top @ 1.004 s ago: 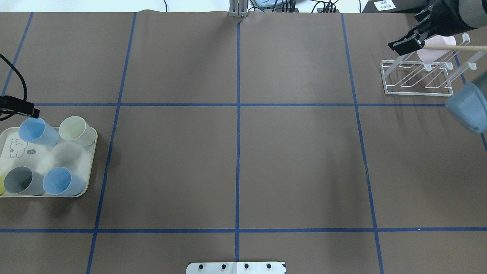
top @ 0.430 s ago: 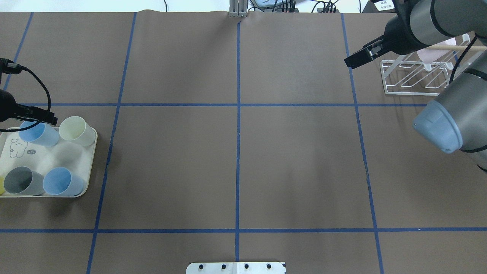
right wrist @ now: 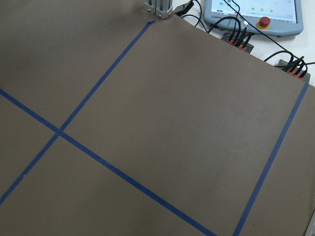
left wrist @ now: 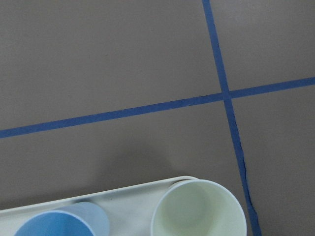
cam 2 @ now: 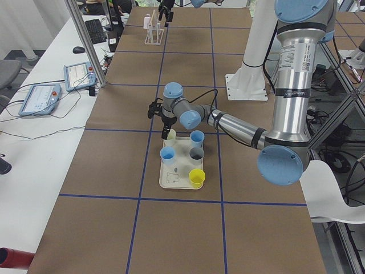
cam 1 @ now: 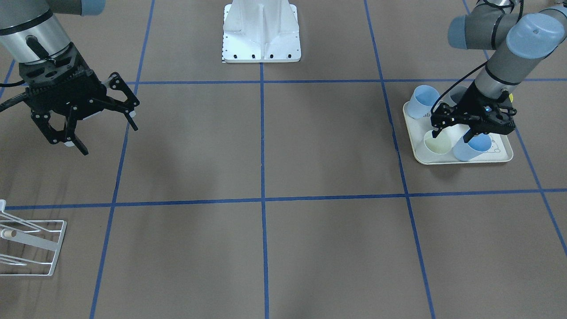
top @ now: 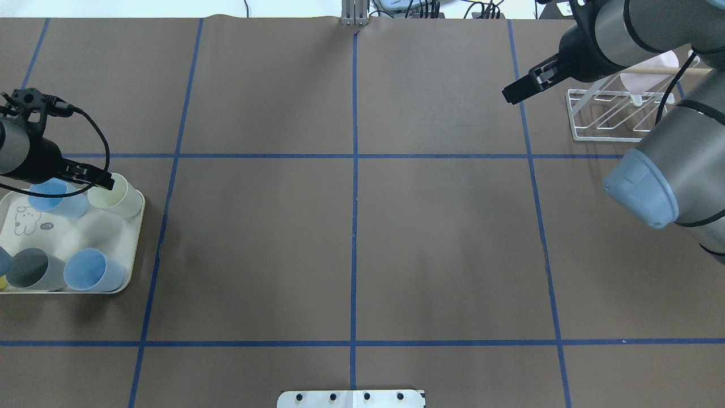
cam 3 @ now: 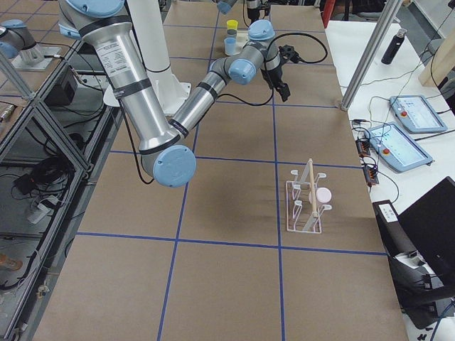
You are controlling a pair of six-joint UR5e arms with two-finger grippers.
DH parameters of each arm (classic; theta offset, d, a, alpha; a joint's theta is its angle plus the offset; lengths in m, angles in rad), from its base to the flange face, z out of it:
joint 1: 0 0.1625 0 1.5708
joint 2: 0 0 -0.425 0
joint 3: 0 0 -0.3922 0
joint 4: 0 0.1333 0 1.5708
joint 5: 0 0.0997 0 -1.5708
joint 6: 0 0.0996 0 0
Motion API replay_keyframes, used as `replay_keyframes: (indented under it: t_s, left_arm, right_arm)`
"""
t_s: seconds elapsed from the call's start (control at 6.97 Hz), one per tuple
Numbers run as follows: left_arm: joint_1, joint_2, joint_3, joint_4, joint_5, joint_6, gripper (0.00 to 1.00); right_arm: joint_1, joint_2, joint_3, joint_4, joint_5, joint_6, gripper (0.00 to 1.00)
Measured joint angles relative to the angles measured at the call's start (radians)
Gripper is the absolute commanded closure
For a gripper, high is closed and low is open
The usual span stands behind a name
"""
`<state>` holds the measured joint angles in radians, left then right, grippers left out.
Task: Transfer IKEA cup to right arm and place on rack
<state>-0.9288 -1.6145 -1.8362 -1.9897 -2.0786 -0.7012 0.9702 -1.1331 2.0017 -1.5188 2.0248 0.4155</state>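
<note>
Cream cup (top: 122, 201), upright on the tray (top: 85, 233) at the overhead view's left edge, sits just under the spread left claw (cam 1: 452, 136); the right claw (cam 1: 109, 140), also spread, hangs far off by the rack (top: 603, 122).

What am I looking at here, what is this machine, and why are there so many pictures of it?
This is a two-armed robot at a brown table, caught at one moment by several cameras: one above and behind the robot, one facing it, one at each end of the table, and one on each wrist. Each arm ends in a two-fingered pincer. The left pincer is open and hangs over a cream cup, one of five plastic cups standing on a tray. The right pincer is open and empty above bare table. Near it stands a white wire rack with a pink cup already on it. Nothing is being held right now.
</note>
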Motion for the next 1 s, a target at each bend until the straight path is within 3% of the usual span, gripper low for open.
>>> replay_keyframes:
  t_s: [0.43, 0.57, 0.72, 1.0]
  left_arm:
    - [0.004, -0.004, 0.075, -0.111, -0.012, 0.018, 0.4]
    - [0.005, -0.004, 0.083, -0.12, -0.013, 0.018, 0.51]
    - [0.005, -0.004, 0.088, -0.123, -0.014, 0.018, 0.71]
    - [0.005, -0.004, 0.099, -0.124, -0.015, 0.019, 0.98]
  right_arm:
    - [-0.001, -0.003, 0.002, -0.001, 0.0, 0.0, 0.01]
    - [-0.001, -0.006, 0.006, -0.001, 0.0, 0.0, 0.01]
    - [-0.001, -0.008, 0.009, -0.001, 0.0, 0.0, 0.01]
    - [-0.002, -0.009, 0.011, -0.001, 0.0, 0.0, 0.01]
